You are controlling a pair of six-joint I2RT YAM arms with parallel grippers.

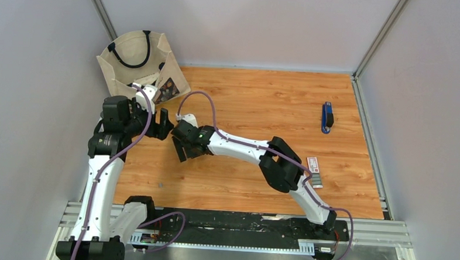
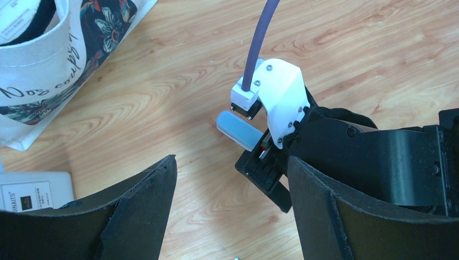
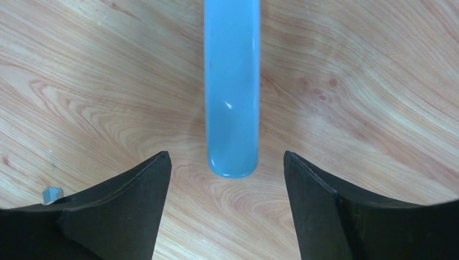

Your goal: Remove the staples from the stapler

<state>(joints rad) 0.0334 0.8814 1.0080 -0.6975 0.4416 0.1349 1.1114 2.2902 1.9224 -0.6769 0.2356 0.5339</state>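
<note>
Your right gripper [image 3: 224, 155] open around end of stapler, not touching. Left gripper [image 2: 231, 158] open, empty. Stapler looks light, hard, slippery; pinch long sides near middle.

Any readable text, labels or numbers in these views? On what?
"Nos coup…": handwritten script on the tote bag, the rest lost in a fold.
"…UNAITS": on the white box, first letters unclear; finer print blurred.
White-and-red box: print too small to read.

A pale blue-grey plastic stapler lies on the wooden counter [image 3: 379, 81], untouched between the spread black fingers [image 3: 119, 211] of the right hand [image 3: 226, 155].
</note>
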